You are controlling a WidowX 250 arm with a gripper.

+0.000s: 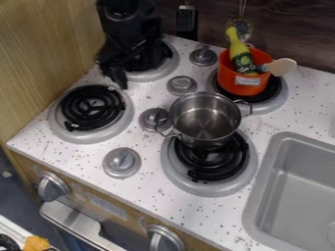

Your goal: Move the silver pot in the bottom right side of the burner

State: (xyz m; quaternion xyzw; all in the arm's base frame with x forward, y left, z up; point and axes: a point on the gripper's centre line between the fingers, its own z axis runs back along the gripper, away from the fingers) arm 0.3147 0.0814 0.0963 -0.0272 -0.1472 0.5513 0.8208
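Evidently the pot [204,118] lay off from the gripper [116,73] towards the sink [267,172], roughly parallel to the counter's [163,202] front edge; how wide the gripper stood, I couldn't tell.

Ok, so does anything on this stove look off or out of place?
The silver pot sits off-center, toward the far side of the bottom right burner, leaving the nearer coils uncovered. Beyond it, a bottle leans inside the orange pot on another burner, an odd spot for one.
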